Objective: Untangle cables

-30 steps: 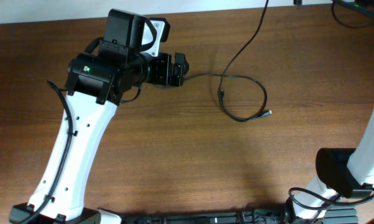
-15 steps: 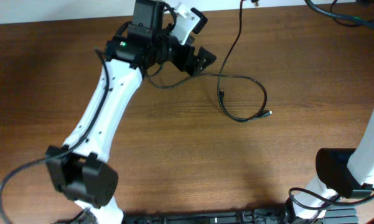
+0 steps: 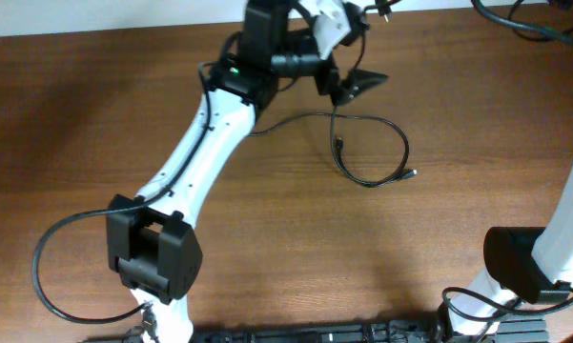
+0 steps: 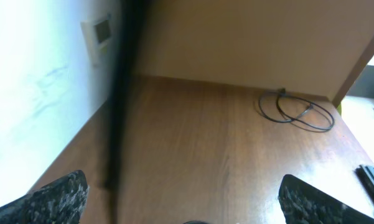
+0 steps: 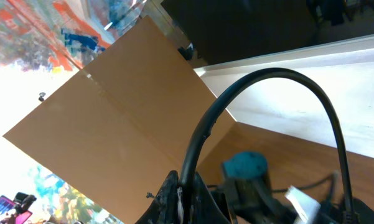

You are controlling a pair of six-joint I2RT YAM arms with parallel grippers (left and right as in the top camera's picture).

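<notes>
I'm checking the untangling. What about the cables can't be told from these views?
Overhead: the cable runs under the left arm, so its left end is hidden.
Left wrist: the cable loop is too small to show crossings or plugs.
Right wrist: the arm's thick wire blocks the table; no cable shows.

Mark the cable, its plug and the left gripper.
cable (image 3: 403,145), overhead view, right arc of its loop
plug (image 3: 412,172), overhead view, light tip at the cable's end
left gripper (image 4: 183,200), left wrist view, midway between open jaws
</notes>
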